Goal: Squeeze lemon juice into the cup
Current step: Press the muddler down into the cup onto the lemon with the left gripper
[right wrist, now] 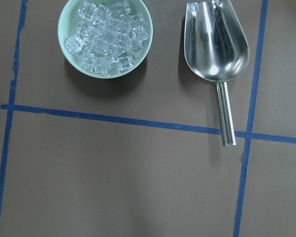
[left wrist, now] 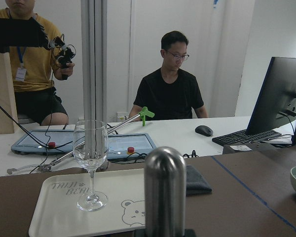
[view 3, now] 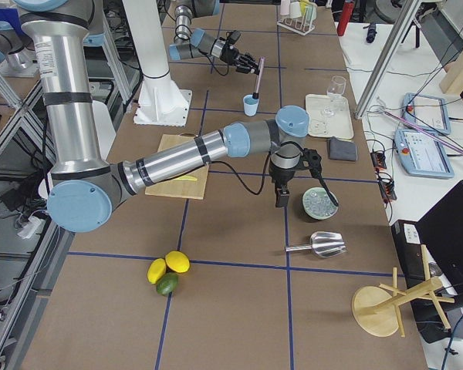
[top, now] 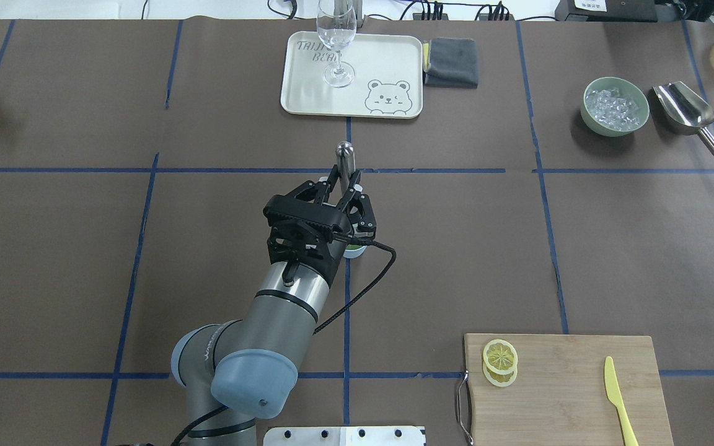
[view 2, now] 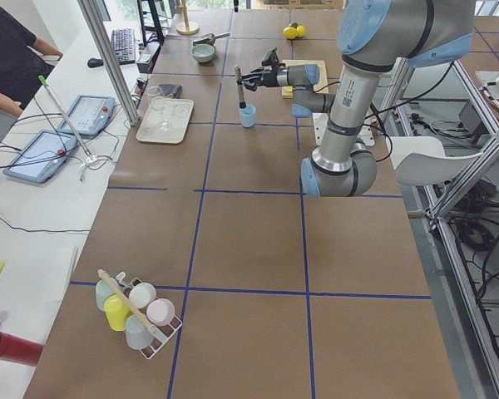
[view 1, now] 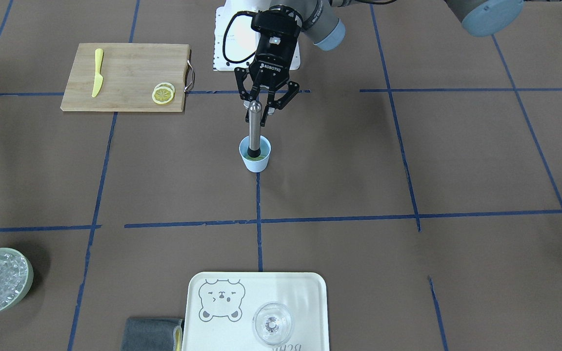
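Skip the two spare slices (top: 499, 362) stacked on the cutting board (top: 568, 390), near right. Mid-table now: note the left gripper (view 1: 260, 106) clamped on the steel muddler (view 1: 254, 126), standing upright in the cup (view 1: 255, 166), black tip just at the cup's mouth, above what looks like the lemon (view 1: 258, 158) at the bottom. Press straight down, twist gently, avoid tipping that light cup. Far right, hanging near the ice bowl (top: 614, 130): the right gripper (view 3: 281, 202), open and empty.
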